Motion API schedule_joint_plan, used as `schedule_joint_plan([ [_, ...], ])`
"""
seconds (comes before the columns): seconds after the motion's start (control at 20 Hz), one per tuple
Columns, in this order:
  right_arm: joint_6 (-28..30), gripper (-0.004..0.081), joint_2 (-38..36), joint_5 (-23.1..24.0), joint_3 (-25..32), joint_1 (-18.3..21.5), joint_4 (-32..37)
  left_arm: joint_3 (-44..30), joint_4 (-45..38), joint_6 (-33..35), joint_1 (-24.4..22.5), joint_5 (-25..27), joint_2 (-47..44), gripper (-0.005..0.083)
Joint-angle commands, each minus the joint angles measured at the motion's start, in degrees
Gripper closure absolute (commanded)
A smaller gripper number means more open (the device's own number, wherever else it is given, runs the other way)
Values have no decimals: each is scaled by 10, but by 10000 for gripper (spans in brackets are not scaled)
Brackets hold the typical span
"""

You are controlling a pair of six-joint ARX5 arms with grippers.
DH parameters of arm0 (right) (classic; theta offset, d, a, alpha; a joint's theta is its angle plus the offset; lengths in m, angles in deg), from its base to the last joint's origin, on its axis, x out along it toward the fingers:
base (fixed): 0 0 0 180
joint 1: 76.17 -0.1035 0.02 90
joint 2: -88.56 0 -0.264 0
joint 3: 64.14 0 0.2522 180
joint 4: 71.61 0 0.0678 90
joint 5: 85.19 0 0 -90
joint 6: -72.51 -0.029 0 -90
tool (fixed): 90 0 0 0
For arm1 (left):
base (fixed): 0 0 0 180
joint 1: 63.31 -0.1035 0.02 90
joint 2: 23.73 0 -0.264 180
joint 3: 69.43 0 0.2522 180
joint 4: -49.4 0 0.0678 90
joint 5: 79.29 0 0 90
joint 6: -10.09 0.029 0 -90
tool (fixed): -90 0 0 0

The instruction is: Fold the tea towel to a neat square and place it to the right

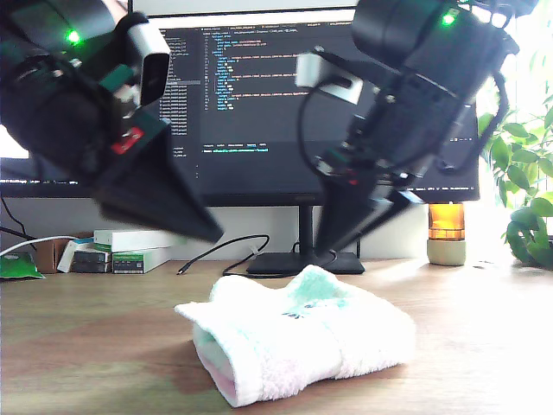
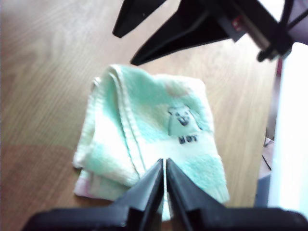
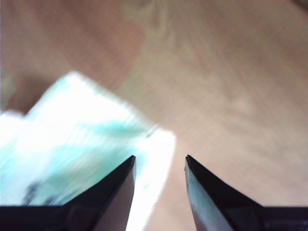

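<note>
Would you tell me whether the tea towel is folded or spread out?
Folded: the tea towel lies as a compact layered bundle on the table, stacked edges showing.

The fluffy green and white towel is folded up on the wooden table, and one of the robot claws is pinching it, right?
Not quite. The tea towel lies folded on the wooden table, but no claw pinches it. The exterior view shows both raised above it: my first gripper is shut on nothing, my second gripper is open.
</note>
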Motion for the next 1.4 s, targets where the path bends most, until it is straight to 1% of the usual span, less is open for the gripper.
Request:
schedule_joint_plan([
  [0.0,16,478,2,-30,-7,-3,-20,-6,6,1,1,-4,5,795],
  [0.1,28,478,1,-47,-7,-3,-38,-6,29,-24,0,-3,5,793],
  [0.15,28,478,1,-47,-7,-3,-41,-6,44,-37,-3,-2,5,764],
  [0.2,27,478,1,-50,-9,-3,-46,-6,56,-53,-5,0,5,697],
  [0.3,27,488,1,-73,-10,-3,-51,-6,71,-89,-8,0,5,499],
  [0.35,29,534,1,-97,-10,-3,-55,-6,75,-110,-8,-3,6,445],
  [0.4,40,605,1,-112,-10,-3,-59,-6,76,-124,-8,-4,8,439],
  [0.45,58,695,1,-116,-10,-3,-62,-6,77,-130,-8,-4,10,439],
  [0.5,64,786,1,-116,-10,-3,-62,-6,78,-134,-8,-3,12,439],
  [0.8,72,780,1,-117,-10,-3,-53,-6,67,-153,-8,-10,59,439],
  [0.9,72,780,1,-117,-10,-3,-53,-6,47,-160,-8,-27,70,438],
  [1.0,72,780,1,-117,-10,-3,-53,-6,17,-186,-8,-45,78,436],
  [1.1,72,780,1,-117,-10,-3,-52,-6,6,-195,-6,-66,83,436],
  [1.25,72,780,1,-117,-10,-3,-46,-6,6,-197,1,-67,85,436],
  [1.35,72,780,1,-117,-10,-3,-45,-6,4,-197,3,-44,85,436],
])
